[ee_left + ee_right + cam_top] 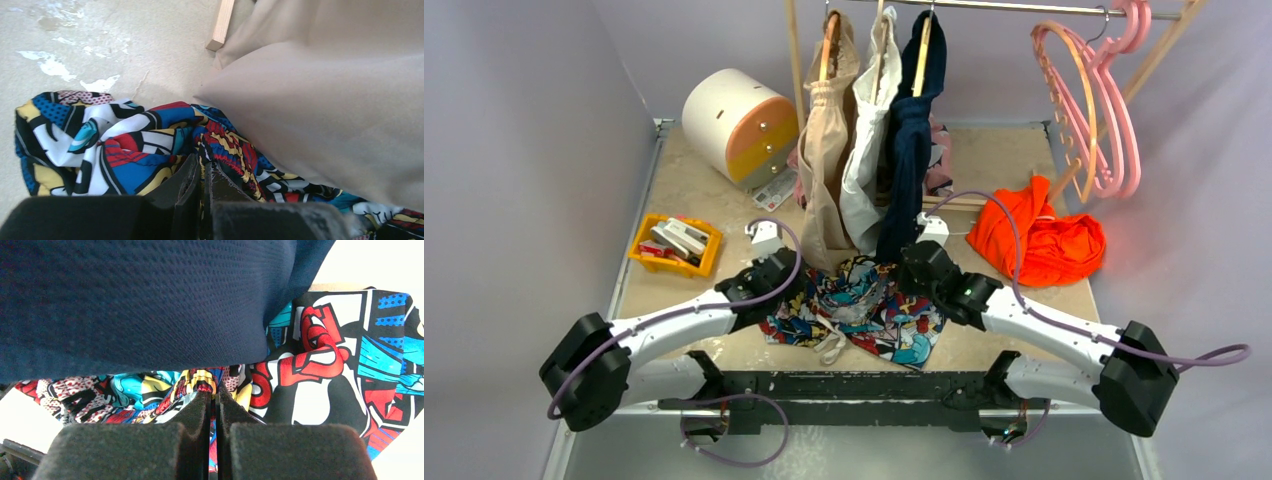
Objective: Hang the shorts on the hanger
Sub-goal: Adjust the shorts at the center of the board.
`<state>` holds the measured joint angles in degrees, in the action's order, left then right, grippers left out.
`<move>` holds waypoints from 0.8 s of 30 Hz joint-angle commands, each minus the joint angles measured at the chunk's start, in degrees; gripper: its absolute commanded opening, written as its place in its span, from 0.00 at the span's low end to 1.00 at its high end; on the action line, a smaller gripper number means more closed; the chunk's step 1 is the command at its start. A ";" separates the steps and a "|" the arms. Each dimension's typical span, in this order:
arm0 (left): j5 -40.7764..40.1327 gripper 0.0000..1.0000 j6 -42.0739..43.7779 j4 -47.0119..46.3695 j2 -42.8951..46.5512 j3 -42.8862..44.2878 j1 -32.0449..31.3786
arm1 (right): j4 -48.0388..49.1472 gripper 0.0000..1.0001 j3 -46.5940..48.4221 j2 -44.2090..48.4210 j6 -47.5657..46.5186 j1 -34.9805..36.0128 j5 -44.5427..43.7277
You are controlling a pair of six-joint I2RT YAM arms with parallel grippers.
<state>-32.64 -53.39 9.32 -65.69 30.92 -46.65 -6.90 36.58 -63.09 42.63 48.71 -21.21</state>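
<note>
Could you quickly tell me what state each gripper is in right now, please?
Left gripper: closed on the shorts.
Right gripper: closed on the shorts too.

Table (1014, 160), contents. Shorts (864, 305) lie at the near middle, directly in front of three garments hung on a rail (1024, 8) across the rear. The left gripper (202, 167) is at the shorts' left side and the right gripper (213, 397) at their rear right, each with fabric pinched between its jaws. The first garment (826, 150), second garment (869, 140) and third garment (911, 140) hang left to right, their hems over the shorts' rear edge. The hanger (1088, 110) hangs at the rail's right end, with other hangers (1129, 120) just right of it. A crumpled garment (1039, 235) lies right of the shorts, below the hangers. A bin (676, 245) sits left of the shorts, and a drawer unit (736, 122) is behind it at rear left.
</note>
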 commanded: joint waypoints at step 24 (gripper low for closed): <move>0.36 0.00 -4.51 4.82 13.23 -4.10 0.43 | 4.48 0.37 -4.70 3.98 3.46 -0.28 10.66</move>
<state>-31.55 -56.47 14.28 -52.58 26.46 -46.52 -5.61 31.83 -58.17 44.18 48.66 -12.73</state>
